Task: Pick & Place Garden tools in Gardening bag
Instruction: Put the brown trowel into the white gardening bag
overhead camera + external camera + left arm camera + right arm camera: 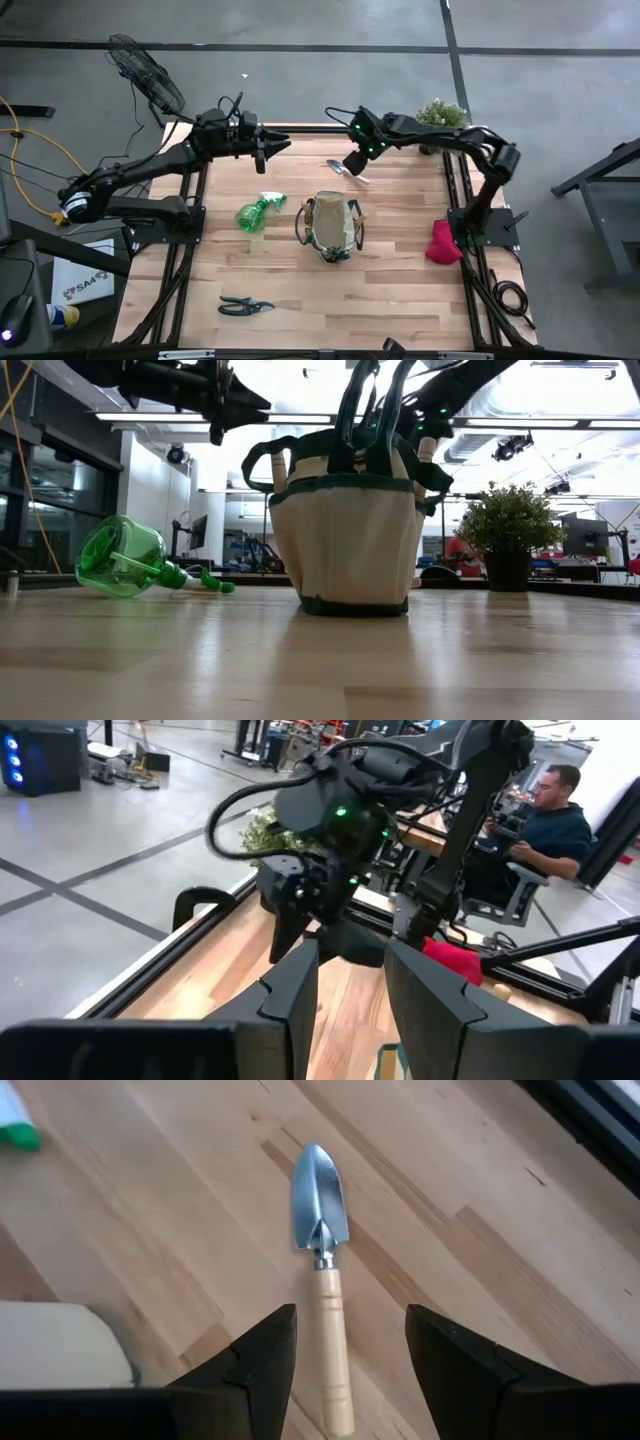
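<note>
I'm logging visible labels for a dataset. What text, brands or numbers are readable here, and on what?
"SAA": partial dark letters on the white box on the floor left of the table; the rest is too small to read.
No readable print on the gardening bag, spray bottle or trowel.

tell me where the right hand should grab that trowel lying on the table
Grip the trowel on its wooden handle, coming from above. It lies flat on the table, and the handle is round and narrow enough for the right hand, whose open fingers already straddle it; the blade is wider and tapered.

Grey concrete floor point(300, 25), pedestal fan point(146, 70), ceiling strip lights point(150, 416), seated person point(545, 815) behind the table
</note>
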Motion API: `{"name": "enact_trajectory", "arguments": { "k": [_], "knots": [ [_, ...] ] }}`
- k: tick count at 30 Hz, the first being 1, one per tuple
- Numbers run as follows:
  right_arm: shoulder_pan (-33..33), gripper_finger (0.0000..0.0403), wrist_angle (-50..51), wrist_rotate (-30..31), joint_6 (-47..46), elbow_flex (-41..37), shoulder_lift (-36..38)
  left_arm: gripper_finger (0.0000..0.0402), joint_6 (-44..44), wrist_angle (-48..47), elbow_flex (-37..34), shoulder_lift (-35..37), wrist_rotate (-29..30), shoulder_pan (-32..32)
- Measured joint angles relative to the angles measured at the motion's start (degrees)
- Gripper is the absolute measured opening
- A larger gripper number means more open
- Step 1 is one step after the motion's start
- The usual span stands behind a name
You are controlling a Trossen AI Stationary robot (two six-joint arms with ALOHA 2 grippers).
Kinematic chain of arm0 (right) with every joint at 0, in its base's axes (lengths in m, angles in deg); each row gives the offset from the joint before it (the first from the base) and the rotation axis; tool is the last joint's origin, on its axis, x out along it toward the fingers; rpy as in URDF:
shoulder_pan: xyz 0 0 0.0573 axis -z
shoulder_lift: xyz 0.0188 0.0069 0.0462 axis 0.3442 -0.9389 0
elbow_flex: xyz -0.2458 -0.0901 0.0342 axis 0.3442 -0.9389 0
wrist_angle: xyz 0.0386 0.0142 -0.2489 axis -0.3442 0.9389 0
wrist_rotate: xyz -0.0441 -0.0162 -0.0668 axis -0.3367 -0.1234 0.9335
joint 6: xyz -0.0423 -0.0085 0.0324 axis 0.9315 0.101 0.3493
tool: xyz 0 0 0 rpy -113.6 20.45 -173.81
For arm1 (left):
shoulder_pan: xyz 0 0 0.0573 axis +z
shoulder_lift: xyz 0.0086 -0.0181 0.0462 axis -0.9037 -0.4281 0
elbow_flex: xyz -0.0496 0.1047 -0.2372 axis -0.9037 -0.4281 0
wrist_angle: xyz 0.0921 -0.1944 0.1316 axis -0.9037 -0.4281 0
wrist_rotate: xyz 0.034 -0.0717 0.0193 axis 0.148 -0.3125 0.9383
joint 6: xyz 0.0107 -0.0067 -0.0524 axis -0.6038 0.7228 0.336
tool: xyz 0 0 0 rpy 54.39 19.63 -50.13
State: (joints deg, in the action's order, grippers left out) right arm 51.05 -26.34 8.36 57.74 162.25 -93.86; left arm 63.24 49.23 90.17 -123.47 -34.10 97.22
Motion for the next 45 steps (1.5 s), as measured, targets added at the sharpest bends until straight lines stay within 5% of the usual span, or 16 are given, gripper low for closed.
{"name": "enact_trajectory", "arguments": {
  "k": [11, 19, 30, 45],
  "knots": [
    [0.0, 0.0181, 11.1, -3.4, 0.4, 11.4, -10.2, 0.0115, -0.1, -2.5, 0.0, 0.0, -4.8, 3.2],
    [0.0, 0.0187, 14.7, -5.2, 0.4, 11.5, -13.5, 0.0115, -0.2, -2.5, 0.0, 0.0, -6.2, 3.4],
    [-0.7, 0.0270, 12.6, -2.9, 6.2, 11.5, -14.8, 0.0115, -0.5, -4.1, 0.0, 0.0, -6.2, 3.4],
    [-1.0, 0.0254, 19.8, -2.2, 9.0, 11.5, -18.4, 0.0115, -0.7, -5.1, 0.0, 0.0, -7.4, 3.5]
  ]
}}
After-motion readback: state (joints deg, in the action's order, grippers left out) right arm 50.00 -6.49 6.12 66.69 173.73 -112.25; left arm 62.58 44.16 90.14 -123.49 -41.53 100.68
